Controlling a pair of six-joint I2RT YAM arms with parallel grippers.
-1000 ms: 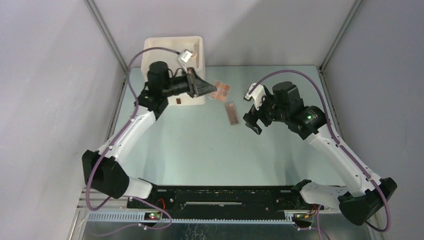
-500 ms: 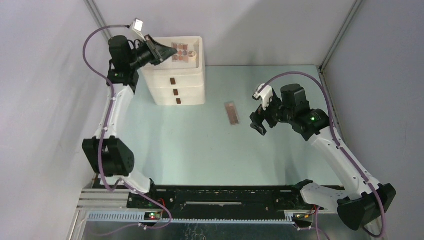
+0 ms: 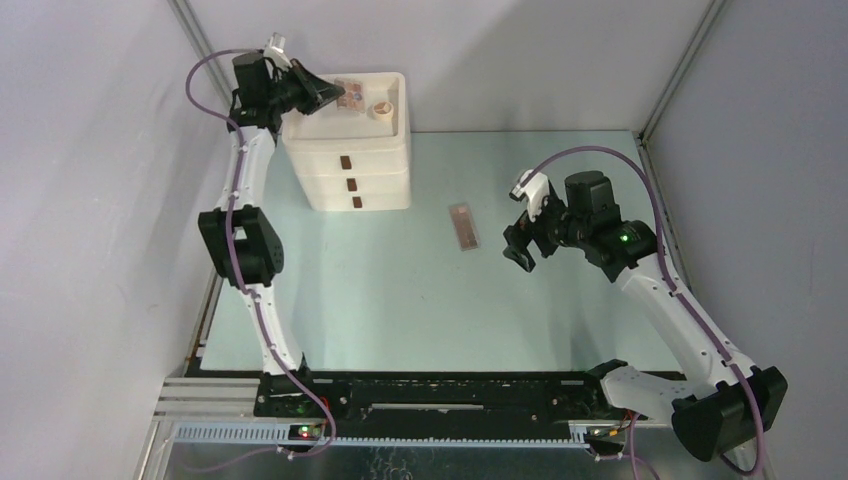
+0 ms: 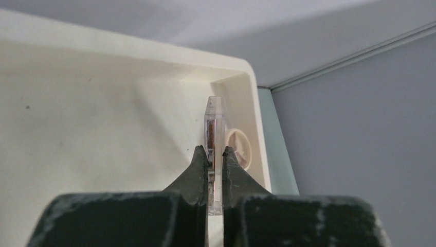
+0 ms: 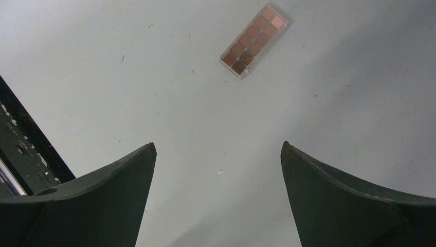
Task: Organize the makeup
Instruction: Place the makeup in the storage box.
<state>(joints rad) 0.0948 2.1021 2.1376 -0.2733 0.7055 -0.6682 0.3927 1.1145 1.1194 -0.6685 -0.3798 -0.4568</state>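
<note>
Left gripper (image 4: 215,154) pinches a clear-cased palette (image 4: 213,118) edge-on in its jaws over the cream drawer box (image 4: 103,103); right gripper (image 5: 218,145), jaws spread, hovers above the counter (image 5: 154,92) near a long eyeshadow palette (image 5: 254,40).

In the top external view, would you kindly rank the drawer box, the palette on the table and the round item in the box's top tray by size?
1. the drawer box, largest
2. the palette, next
3. the round item, smallest, despite sitting nearer the camera
</note>
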